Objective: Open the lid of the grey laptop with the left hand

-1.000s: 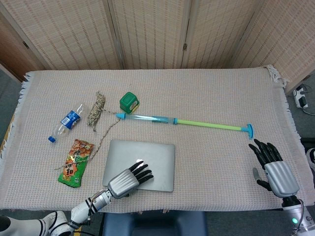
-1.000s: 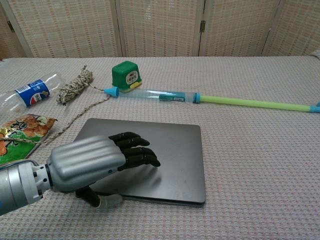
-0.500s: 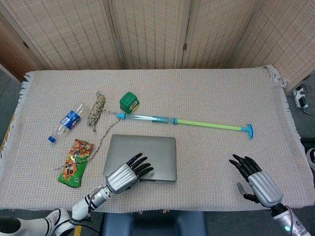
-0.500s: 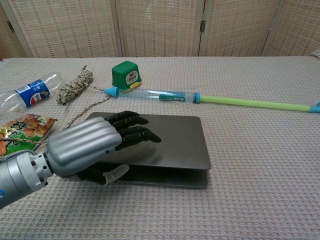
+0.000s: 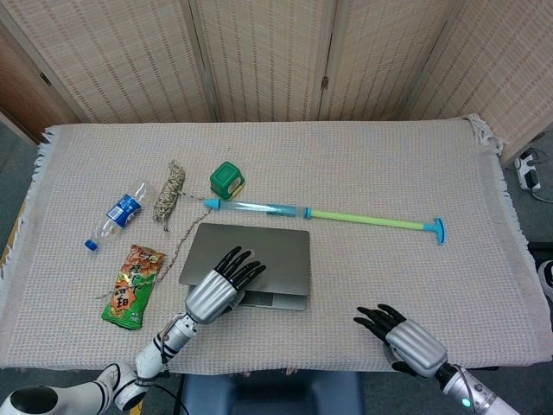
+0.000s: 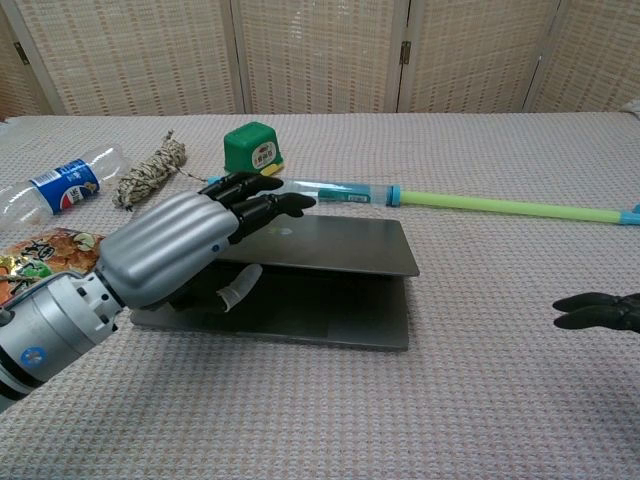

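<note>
The grey laptop (image 5: 268, 251) lies at the table's near middle, with its lid (image 6: 340, 245) lifted a little at the front edge above the base (image 6: 300, 322). My left hand (image 5: 214, 290) (image 6: 175, 250) holds the lid's front left part: fingers lie on top, and the thumb is tucked under the edge. My right hand (image 5: 404, 342) hovers low near the front right of the table with its fingers apart and nothing in it. In the chest view only the dark fingertips of my right hand (image 6: 598, 312) show at the right edge.
Just behind the laptop lies a long blue and green tube (image 5: 320, 213) (image 6: 450, 203), with a green box (image 5: 226, 180) next to it. A twine bundle (image 5: 170, 192), a water bottle (image 5: 117, 216) and a snack bag (image 5: 134, 285) lie to the left. Folding screens stand behind the table.
The lid went from flat to raised at the front as my left hand lifted it. My right hand moved left and towards the front edge.
</note>
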Available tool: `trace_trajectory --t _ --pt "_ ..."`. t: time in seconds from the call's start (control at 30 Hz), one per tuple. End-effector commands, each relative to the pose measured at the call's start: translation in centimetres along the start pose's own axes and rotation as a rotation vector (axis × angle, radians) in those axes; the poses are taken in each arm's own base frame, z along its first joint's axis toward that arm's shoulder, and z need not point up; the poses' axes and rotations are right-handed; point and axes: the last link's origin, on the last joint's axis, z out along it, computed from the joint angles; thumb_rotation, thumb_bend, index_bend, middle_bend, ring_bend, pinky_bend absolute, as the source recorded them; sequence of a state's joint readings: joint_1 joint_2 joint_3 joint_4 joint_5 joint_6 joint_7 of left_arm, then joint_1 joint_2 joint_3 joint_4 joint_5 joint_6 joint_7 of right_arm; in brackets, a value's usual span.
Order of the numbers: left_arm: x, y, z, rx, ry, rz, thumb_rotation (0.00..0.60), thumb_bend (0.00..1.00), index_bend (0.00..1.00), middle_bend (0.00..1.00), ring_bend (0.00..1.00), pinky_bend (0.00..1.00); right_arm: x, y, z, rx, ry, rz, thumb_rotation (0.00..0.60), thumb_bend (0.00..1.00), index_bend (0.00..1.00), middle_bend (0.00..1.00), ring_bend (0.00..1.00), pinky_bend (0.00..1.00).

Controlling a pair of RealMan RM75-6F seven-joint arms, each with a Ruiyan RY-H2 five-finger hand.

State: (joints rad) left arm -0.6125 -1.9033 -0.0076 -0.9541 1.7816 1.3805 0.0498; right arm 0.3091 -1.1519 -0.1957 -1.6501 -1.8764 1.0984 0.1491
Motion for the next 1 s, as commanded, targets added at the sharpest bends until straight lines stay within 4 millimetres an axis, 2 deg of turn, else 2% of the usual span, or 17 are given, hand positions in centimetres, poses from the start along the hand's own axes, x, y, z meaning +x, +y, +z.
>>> trace_trajectory --t 0.03,0.2,0.53,1.0 --pt "0.1 -0.1 0.1 0.008 0.006 -0.002 0.600 0.66 0.10 0.20 0.05 0.00 -0.2 -0.8 1.8 0.025 -0.031 -0.031 0.600 0.94 0.00 0.01 0.08 0.00" --pt "0.4 -0.4 0.1 0.015 0.009 -0.001 0.600 0.66 0.09 0.20 0.05 0.00 -0.2 -1.8 4.5 0.060 -0.055 -0.053 0.600 0.99 0.00 0.00 0.07 0.00" --pt "0.5 -0.3 0.3 0.011 0.008 0.007 0.600 0.66 0.09 0.20 0.05 0.00 0.2 -4.3 10.6 0.133 -0.057 -0.078 0.600 1.00 0.00 0.00 0.05 0.00" --pt "0.3 -0.6 0.5 0.022 -0.010 0.012 0.600 0.66 0.09 0.20 0.04 0.00 -0.6 -6.6 15.4 0.182 -0.094 -0.203 0.600 1.00 0.00 0.00 0.04 0.00"
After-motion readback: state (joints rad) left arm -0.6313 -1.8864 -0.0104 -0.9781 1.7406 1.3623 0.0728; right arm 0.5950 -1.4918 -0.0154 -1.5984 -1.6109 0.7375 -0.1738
